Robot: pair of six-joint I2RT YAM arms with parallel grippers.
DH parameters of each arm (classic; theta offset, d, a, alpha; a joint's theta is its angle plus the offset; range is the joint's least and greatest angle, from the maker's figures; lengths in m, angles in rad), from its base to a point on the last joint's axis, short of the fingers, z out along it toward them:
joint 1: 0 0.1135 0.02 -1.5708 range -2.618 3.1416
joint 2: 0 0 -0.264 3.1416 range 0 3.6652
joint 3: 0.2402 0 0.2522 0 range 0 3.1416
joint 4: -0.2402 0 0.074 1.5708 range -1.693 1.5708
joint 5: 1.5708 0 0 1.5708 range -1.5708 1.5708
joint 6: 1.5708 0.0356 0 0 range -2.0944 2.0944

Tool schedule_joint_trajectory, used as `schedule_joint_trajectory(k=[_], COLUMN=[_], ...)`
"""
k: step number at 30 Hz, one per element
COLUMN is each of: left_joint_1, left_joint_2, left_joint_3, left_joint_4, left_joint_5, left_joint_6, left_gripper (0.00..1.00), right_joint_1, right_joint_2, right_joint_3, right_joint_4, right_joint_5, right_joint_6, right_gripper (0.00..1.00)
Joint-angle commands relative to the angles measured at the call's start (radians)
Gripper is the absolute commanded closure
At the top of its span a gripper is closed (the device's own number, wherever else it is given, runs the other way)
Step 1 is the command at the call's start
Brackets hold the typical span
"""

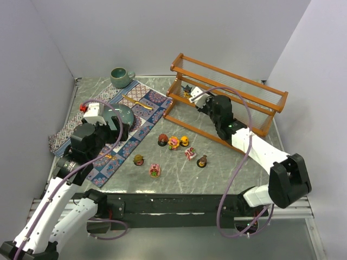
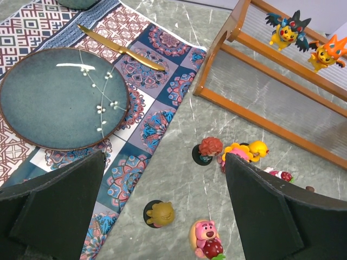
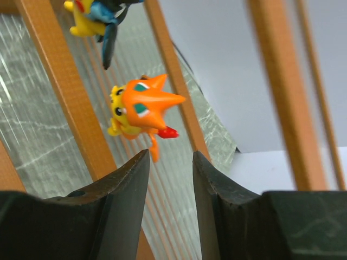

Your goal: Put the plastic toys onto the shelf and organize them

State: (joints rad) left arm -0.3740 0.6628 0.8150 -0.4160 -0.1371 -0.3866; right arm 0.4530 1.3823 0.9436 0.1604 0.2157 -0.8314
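The shelf stands at the back right. A dark spiky toy stands on it, with an orange toy beside it. My right gripper is at the shelf. Its jaws are open a little and empty, just short of the orange toy. Seven toys stand on the table: red-haired, pink flower, yellow, red-white, brown, olive, pink bear. My left gripper is open and empty above the olive toy and the pink bear.
A patterned mat lies at the left with a teal plate and a gold knife on it. A green mug stands at the back. Grey walls close in the table on three sides.
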Motion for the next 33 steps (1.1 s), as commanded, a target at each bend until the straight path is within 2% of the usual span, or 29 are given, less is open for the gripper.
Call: schedule_joint_trajectory(k=[1,8,16,24,28,33], left_joint_1=[0.006,0.017,0.027,0.033,0.035,0.046], left_joint_2=[-0.017,-0.026,0.017,0.124,0.155,0.135], left_joint_3=[-0.008,-0.034,-0.046,-0.048,-0.042,-0.036], left_joint_4=[0.028,0.034,0.052,0.037,0.031,0.005], left_joint_5=[0.022,0.050,0.129,0.211,0.203,0.166], left_joint_6=[0.005,-0.005,-0.003,-0.014,-0.024,-0.029], left_gripper=[0.03,0.03,0.03,0.03,0.03,0.03], right_joint_1=[0.000,0.053,0.252,0.340,0.352,0.352], right_joint_2=[-0.075,-0.198,-0.350,-0.465,-0.499,-0.517], right_joint_3=[-0.022,-0.103,-0.209,-0.315,-0.367,-0.425], right_joint_4=[-0.008,-0.051,-0.073,-0.117,-0.116,-0.099], right_joint_5=[-0.001,0.016,0.082,-0.053,-0.104,-0.116], right_joint_6=[0.066,0.185,0.414,0.702,0.781,0.874], right_gripper=[0.55,0.55,0.54,0.50,0.43,0.41])
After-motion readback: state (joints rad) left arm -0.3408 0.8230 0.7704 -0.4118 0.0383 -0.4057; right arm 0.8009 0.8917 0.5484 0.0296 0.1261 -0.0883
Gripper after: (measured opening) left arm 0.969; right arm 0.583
